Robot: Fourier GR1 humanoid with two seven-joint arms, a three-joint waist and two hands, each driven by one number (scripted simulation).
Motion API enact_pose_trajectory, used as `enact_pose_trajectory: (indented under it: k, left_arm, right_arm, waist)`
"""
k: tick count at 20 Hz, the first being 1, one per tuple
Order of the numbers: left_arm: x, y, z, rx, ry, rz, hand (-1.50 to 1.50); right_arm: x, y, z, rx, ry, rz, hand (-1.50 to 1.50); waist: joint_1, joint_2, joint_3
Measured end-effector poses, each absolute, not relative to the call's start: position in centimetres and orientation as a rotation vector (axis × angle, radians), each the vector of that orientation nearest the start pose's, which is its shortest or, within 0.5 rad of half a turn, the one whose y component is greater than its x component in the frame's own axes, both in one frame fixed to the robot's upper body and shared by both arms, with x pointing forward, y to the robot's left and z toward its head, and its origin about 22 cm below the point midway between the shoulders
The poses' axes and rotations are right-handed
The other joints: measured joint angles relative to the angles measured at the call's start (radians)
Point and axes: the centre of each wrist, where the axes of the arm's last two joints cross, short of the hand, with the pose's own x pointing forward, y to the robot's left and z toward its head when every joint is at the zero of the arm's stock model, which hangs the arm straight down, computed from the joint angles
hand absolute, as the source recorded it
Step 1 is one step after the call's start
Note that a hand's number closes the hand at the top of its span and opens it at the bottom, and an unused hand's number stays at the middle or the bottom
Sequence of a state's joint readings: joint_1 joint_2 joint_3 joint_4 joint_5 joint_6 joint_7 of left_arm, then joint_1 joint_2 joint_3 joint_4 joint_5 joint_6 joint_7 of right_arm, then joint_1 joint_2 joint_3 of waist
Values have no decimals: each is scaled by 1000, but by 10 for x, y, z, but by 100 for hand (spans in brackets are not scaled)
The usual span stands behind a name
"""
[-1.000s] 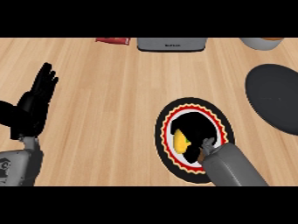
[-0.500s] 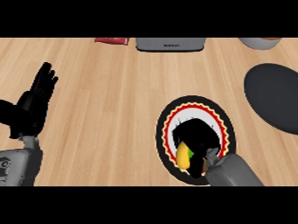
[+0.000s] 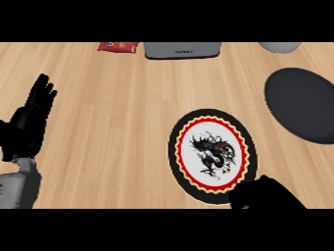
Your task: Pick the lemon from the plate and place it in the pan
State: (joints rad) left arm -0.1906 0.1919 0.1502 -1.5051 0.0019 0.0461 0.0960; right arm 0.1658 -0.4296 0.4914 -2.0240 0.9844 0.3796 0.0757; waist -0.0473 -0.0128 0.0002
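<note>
Wooden counter with patterned plate, dark pan, red packet, grey box.

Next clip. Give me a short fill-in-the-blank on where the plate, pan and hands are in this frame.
The dark pan lies to the ___ of the plate.
The right hand shows at the view's ___ edge, by the plate's rim.
The left hand rests ___, fingers up, at the view's left.
No ___ is visible on the plate.
Missing words: right; lower; open; lemon.
</note>
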Motion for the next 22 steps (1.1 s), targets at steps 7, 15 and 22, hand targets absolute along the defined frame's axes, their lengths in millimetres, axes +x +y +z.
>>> enact_pose_trajectory:
  k: [7,15,22]
  left_arm:
    - [287,286,46,231,-1604,-20,0]
    - [291,284,48,215,-1614,-33,0]
    - [293,275,51,199,-1622,-54,0]
  right_arm:
    - [134,-237,117,-650,-1650,1293,150]
    - [149,-287,140,-713,-1739,996,150]
    - [203,-342,148,-648,-1756,736,150]
  waist:
    - [8,5,0]
    - [33,12,0]
    - [56,15,0]
